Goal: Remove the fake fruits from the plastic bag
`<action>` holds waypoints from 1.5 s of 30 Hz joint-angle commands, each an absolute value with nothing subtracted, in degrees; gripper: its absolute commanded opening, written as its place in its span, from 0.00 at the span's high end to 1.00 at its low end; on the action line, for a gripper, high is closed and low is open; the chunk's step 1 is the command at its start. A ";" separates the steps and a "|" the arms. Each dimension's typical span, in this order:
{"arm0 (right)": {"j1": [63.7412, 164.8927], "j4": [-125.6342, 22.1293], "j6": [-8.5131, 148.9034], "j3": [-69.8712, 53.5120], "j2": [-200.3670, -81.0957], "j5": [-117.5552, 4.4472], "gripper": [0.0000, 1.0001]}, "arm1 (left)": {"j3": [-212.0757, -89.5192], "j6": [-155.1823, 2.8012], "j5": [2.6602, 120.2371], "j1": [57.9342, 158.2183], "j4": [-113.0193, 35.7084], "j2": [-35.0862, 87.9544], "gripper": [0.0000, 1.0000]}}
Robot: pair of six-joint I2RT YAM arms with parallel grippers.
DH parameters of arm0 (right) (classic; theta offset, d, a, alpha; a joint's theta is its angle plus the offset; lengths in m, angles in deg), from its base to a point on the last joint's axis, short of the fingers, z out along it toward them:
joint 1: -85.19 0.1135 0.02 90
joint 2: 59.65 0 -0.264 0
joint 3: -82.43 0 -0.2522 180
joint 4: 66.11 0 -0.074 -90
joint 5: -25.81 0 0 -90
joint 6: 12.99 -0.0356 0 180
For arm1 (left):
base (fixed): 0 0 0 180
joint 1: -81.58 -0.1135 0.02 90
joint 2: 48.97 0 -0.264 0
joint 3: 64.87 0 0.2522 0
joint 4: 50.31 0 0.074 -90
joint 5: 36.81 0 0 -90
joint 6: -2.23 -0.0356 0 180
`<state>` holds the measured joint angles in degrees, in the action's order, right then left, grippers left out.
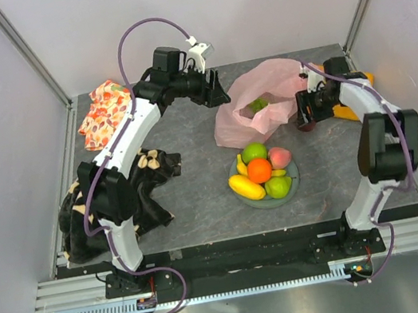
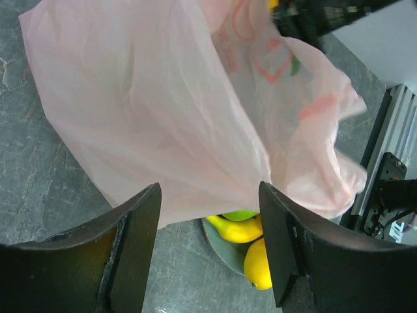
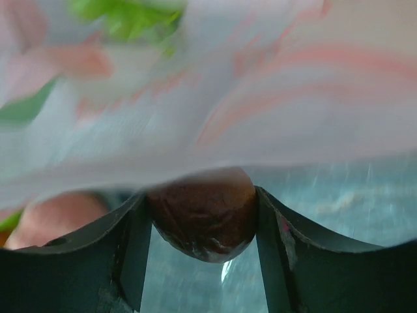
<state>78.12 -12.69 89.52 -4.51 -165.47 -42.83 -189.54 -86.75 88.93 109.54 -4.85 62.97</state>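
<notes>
The pink plastic bag [image 1: 263,98] lies at the back middle of the table, its mouth open, with green grapes [image 1: 258,105] inside. My left gripper [image 1: 214,91] is open at the bag's left edge; in the left wrist view [image 2: 208,248] the bag [image 2: 163,111] hangs just ahead of the open jaws. My right gripper [image 1: 305,113] is at the bag's right edge, shut on a dark purple plum [image 3: 202,218] held under the bag's film [image 3: 215,98]. A grey-green plate [image 1: 292,182] holds a green apple [image 1: 254,151], orange [image 1: 258,170], peach [image 1: 280,157], banana [image 1: 241,165], mango [image 1: 247,187] and pear [image 1: 278,186].
A floral fabric [image 1: 104,114] lies at the back left. A dark printed cloth [image 1: 119,197] is bunched around the left arm's base. An orange cloth [image 1: 345,112] lies behind the right gripper. Frame posts stand at the back corners.
</notes>
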 commanded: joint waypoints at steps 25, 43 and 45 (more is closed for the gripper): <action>99.77 8.47 100.65 9.16 -146.48 -23.23 0.44 | -163.89 -69.40 122.45 103.28 -12.90 44.99 0.22; 110.15 6.01 98.81 15.59 -151.58 -25.08 0.42 | -158.78 -66.94 122.53 107.77 -15.73 45.07 0.58; 110.50 5.57 98.37 15.42 -151.41 -24.73 0.42 | -159.05 -66.94 122.53 108.12 -15.37 45.59 0.59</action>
<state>109.62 7.75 99.31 12.96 -151.66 -25.65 -158.79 -68.46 122.73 107.75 -14.73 46.44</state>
